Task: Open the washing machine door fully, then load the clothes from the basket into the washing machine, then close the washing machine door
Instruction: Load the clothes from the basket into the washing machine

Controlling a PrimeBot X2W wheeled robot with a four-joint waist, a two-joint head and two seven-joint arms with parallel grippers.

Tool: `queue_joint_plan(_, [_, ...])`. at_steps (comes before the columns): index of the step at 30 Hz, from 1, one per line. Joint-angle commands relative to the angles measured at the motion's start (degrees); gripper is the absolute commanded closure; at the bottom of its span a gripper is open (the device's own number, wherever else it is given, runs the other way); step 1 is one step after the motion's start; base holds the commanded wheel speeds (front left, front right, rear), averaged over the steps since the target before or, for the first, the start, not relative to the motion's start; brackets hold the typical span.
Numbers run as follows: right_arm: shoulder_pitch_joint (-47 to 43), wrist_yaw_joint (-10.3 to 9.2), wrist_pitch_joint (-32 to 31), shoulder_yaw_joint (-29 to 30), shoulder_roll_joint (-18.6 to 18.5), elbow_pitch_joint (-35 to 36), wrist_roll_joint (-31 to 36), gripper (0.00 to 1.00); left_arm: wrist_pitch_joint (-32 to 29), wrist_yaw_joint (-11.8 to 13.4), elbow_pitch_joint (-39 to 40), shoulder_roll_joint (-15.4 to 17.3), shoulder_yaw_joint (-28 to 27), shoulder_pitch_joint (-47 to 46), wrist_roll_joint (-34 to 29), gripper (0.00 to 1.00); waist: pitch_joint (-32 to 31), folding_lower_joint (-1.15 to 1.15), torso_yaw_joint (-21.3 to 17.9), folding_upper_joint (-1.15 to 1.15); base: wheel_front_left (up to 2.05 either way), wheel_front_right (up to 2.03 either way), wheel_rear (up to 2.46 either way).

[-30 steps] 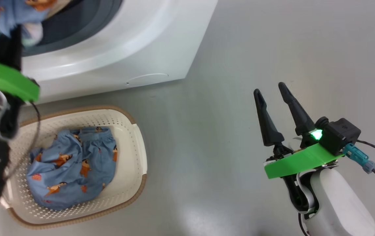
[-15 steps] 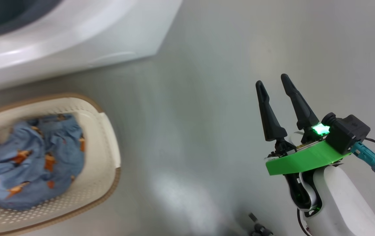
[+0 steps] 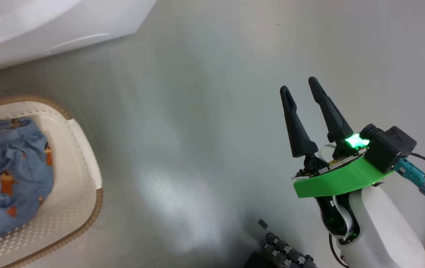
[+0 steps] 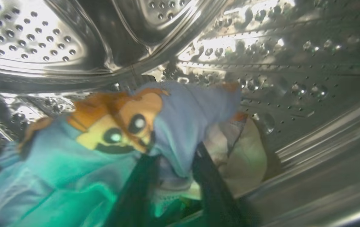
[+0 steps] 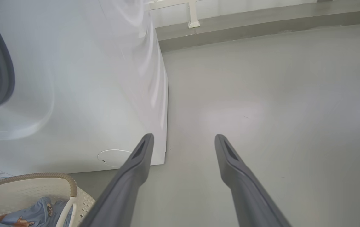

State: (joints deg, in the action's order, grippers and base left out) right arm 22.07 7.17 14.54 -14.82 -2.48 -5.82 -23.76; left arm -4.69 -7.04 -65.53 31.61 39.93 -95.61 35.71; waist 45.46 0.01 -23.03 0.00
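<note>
Head view: the washer (image 3: 30, 26) is just a smooth white glossy corner up top left. The basket (image 3: 84, 156) sits on the floor (image 3: 197, 111) below it, cut off by the left edge. It's cream plastic full of little holes, with rounded corners and a brown woven-look rim. The clothes (image 3: 7, 175) are bunched up inside: soft light-blue fabric with orange-brown cartoon critters. The right claw (image 3: 299, 85) hangs over bare grey floor well away from the basket, its two long tapered black fingers spread wide with nothing between them. Behind them sit a bright green collar (image 3: 338, 180) and a boxy black camera (image 3: 387, 149).

Left wrist view: this one's inside the drum (image 4: 41, 41), all shiny steel with rows of punched holes and raised ribs. A blue garment (image 4: 183, 119) with a big orange-and-cream cartoon face lies crumpled on the drum wall, a cream piece (image 4: 246, 157) right beside it. The left claw (image 4: 173, 154) has its fingers a little apart with a fold of blue cloth between them. It's blurry, so I can't tell if it's pinching that cloth or not.

Right wrist view: the right claw's fingers stand wide apart over the floor, empty. The washer's white side, grey rubber gasket (image 5: 0, 78) and a round flush cap (image 5: 113, 157) are on the left. The basket corner with the blue clothes in it sits just below.
</note>
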Motion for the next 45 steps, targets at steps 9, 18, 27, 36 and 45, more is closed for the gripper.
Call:
queue_joint_plan(9, [-0.64,0.32,0.46,-1.19,-0.40,0.72,-0.93,0.00,-12.81,-0.43,2.16,2.68,2.30,-1.85,5.15,0.00,-0.67,-0.01,0.04,0.00,0.00,0.00,0.00])
queue_joint_plan(18, [-0.41,0.32,0.46,-1.06,-0.40,-0.41,-0.08,0.00,-4.34,-0.44,3.19,1.40,2.37,2.98,7.52,0.00,-3.97,-0.01,1.45,0.00,0.00,0.00,0.00])
queue_joint_plan(27, [-0.51,0.32,0.46,-1.08,-0.40,-2.22,0.58,0.00,5.55,-0.44,1.85,-0.87,2.31,8.72,8.77,0.00,-8.80,-0.01,3.39,0.00,0.00,0.00,0.00])
queue_joint_plan(36, [0.01,0.32,0.46,-0.85,-0.40,-4.26,1.40,0.00,10.30,-0.45,0.85,-3.21,2.45,14.78,11.27,0.00,-13.60,-0.01,6.16,0.00,0.00,0.00,0.00])
queue_joint_plan(45, [-0.60,0.32,0.46,0.54,-0.40,-6.13,2.81,0.00,16.70,-0.45,2.35,-5.87,3.35,21.32,13.21,0.00,-18.79,-0.01,10.24,0.00,0.00,0.00,0.00])
